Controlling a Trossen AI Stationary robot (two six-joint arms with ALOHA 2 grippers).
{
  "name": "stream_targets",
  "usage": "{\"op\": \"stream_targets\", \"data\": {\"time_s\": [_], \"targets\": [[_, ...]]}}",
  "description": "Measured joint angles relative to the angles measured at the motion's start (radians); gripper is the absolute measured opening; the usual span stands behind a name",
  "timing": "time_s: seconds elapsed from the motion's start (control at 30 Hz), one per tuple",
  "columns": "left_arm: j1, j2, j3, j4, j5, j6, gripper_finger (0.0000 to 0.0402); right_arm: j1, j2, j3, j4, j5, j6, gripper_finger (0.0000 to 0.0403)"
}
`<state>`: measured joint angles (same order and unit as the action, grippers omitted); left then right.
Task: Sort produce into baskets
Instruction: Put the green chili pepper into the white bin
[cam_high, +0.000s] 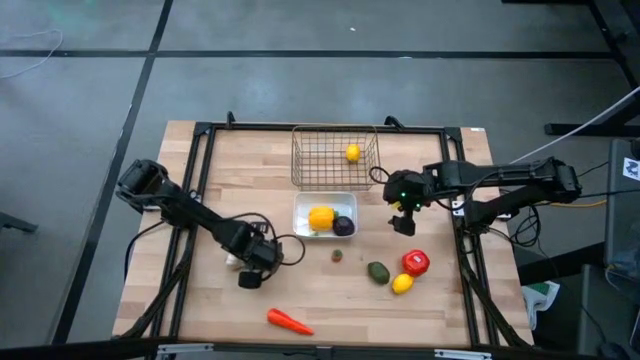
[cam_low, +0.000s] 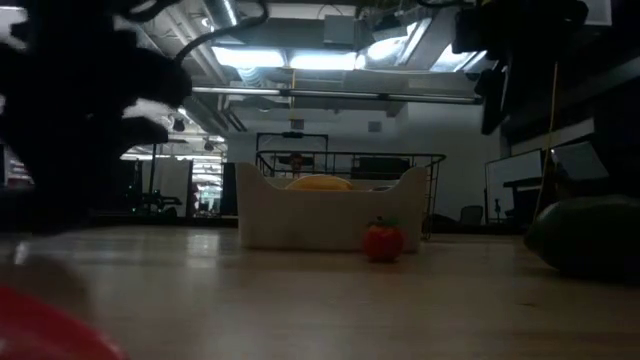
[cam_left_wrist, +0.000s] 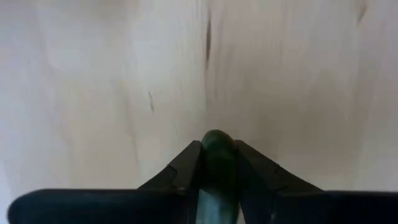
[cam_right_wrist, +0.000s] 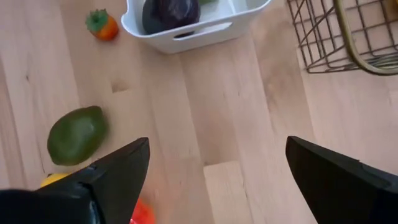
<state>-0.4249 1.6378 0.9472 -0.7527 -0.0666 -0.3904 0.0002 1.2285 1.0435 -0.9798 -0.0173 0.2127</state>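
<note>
My left gripper (cam_high: 250, 272) points down over the table's near left and is shut on a dark green vegetable (cam_left_wrist: 216, 142). My right gripper (cam_high: 403, 217) hangs open and empty right of the white tray (cam_high: 325, 199); its fingers spread wide over bare wood in the right wrist view (cam_right_wrist: 217, 168). The tray holds a yellow fruit (cam_high: 320, 218) and a purple ball (cam_high: 343, 226). The wire basket (cam_high: 335, 170) behind it holds a lemon (cam_high: 352, 153). An avocado (cam_high: 377, 271), a red tomato (cam_high: 415, 262), a lemon (cam_high: 401, 284), a small red fruit (cam_high: 338, 255) and a carrot (cam_high: 288, 320) lie on the table. My left gripper pinches the dark green vegetable between its two fingers; its rounded end (cam_left_wrist: 216, 137) sticks out just past the fingertips (cam_left_wrist: 186, 163). The fingers point down at the wood. Whether the vegetable touches the table I cannot tell.
A black frame (cam_high: 200, 160) runs around the wooden table top. Bare wood lies between the tray and the carrot, and along the near edge. In the low view the tray (cam_low: 330, 215), the small red fruit (cam_low: 384, 240) and the avocado (cam_low: 590, 235) stand ahead.
</note>
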Motion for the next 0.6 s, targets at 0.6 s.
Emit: {"op": "stream_targets", "data": {"time_s": [0.6], "targets": [[0.204, -0.014, 0.329, 0.006, -0.001, 0.158, 0.0076, 0.0, 0.001, 0.0, 0.045, 0.003, -0.002, 0.0372]]}}
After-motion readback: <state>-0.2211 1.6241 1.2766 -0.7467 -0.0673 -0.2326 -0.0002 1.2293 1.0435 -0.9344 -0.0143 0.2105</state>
